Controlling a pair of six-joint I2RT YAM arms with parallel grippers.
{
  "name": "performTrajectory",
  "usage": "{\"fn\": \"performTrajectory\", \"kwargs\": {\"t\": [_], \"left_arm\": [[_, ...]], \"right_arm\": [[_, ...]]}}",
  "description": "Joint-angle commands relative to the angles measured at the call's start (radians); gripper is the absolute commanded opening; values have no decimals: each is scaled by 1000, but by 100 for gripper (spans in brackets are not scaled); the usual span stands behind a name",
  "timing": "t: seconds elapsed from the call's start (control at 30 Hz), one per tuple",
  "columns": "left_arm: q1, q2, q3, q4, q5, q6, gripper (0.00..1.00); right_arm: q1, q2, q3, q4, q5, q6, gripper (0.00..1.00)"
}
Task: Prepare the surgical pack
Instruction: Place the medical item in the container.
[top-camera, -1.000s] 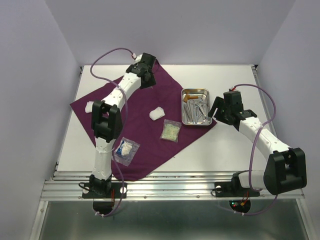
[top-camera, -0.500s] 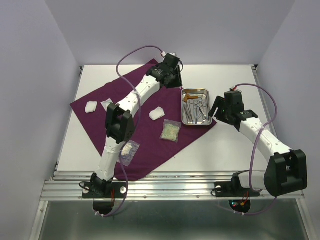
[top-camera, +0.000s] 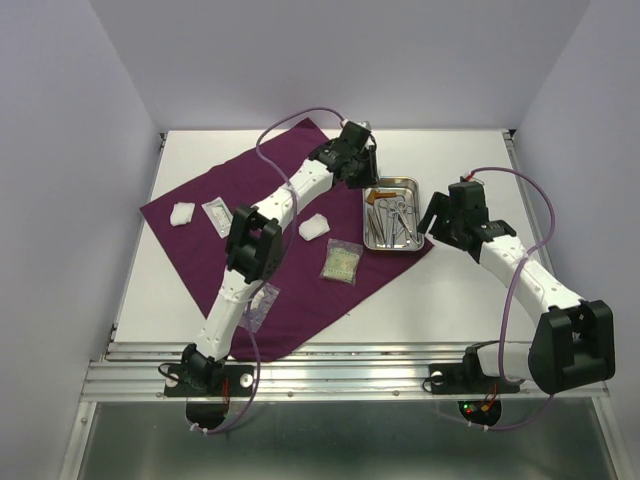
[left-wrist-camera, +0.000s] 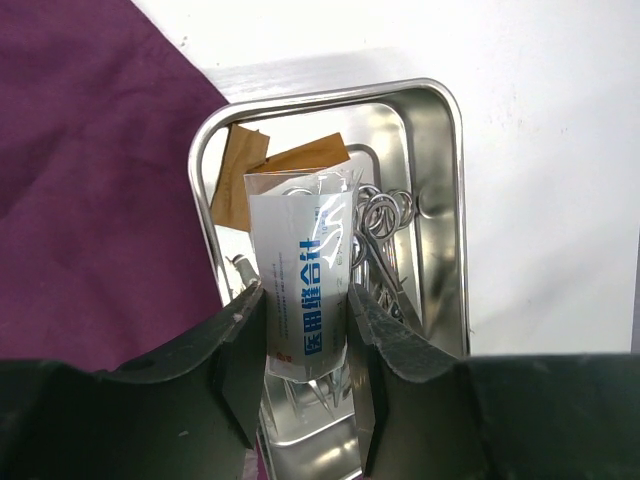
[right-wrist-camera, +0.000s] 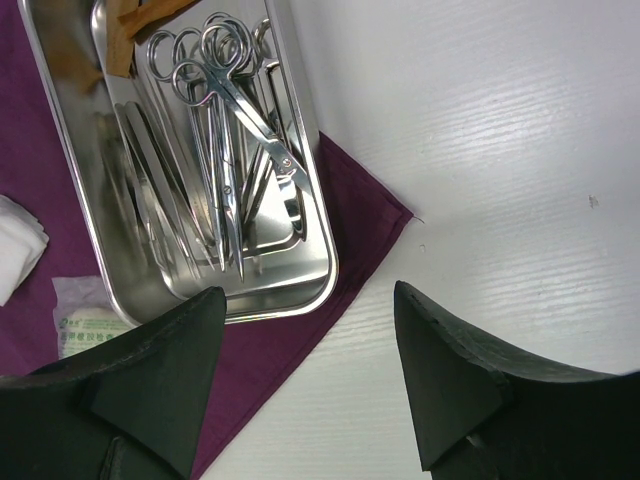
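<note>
Now my left gripper (left-wrist-camera: 305, 330) clamps the blue-printed clear packet (left-wrist-camera: 300, 265) above the steel tray (left-wrist-camera: 447, 230), mid-frame. I should lower it flat beside the scissors (right-wrist-camera: 250, 115) before letting go. My right gripper (right-wrist-camera: 308, 295) hangs released at the tray's lower-right corner.

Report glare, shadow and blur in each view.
Top external: even light, no harsh shadows on the purple cloth. Left wrist: steel tray mirrors brightly; packet print sharp, left end effector dark and soft. Right wrist: scissors crisp, reflections streaking the tray floor.
</note>
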Motion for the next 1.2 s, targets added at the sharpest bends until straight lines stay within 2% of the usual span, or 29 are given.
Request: {"fn": "performTrajectory", "kwargs": {"t": [0.0, 0.37, 0.97, 1.17], "left_arm": [[-13, 3, 60, 48, 37, -2, 44], [-16, 26, 63, 58, 47, -10, 45], [-16, 34, 70, 54, 47, -18, 65], [-16, -13, 72, 42, 27, -9, 66]], "right_arm": [[-4, -26, 4, 18, 19, 3, 73], [-4, -19, 3, 20, 14, 5, 73], [-4, -26, 1, 18, 19, 2, 73], [-4, -29, 3, 15, 20, 2, 73]]}}
